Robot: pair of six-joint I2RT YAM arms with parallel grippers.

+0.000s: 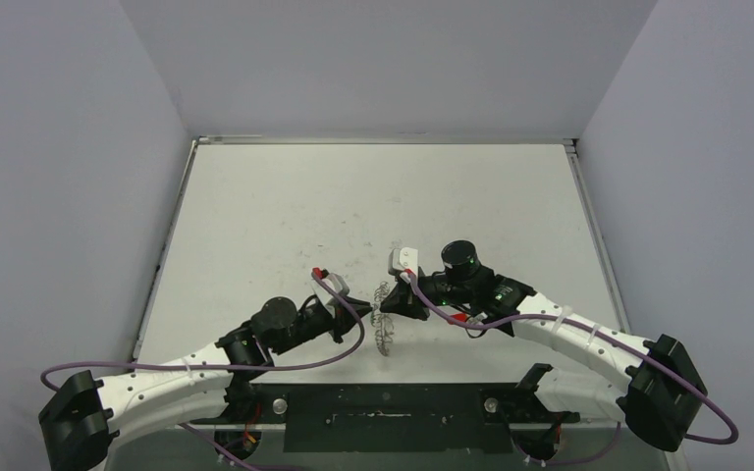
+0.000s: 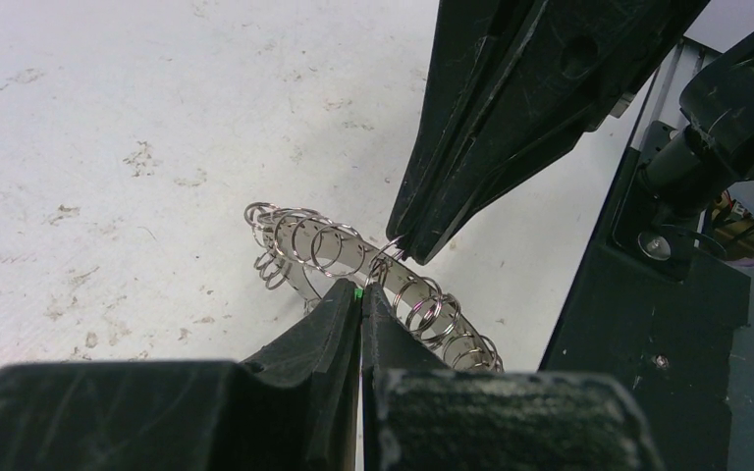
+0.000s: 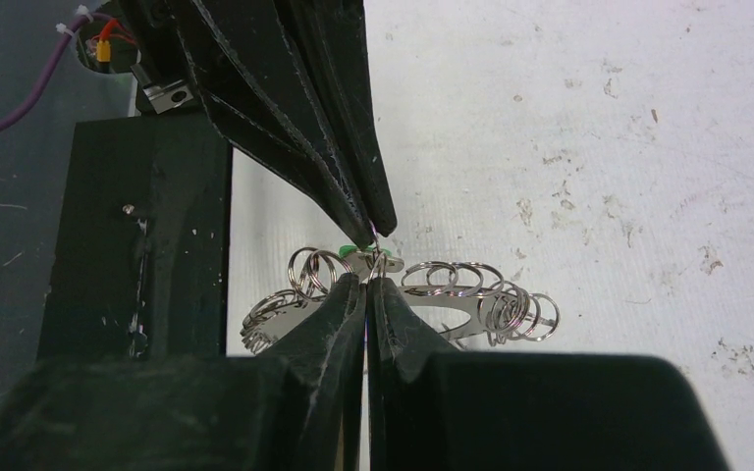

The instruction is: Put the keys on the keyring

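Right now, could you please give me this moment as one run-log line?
left gripper: shut on keyring | right gripper: shut on keyring | contact: both grippers on keyring

No readable text, labels or numbers.

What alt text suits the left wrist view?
The left gripper, shut at bottom centre, holds the loop-fringed silver keyring. The right gripper, from upper right, nips one loop above the white table.
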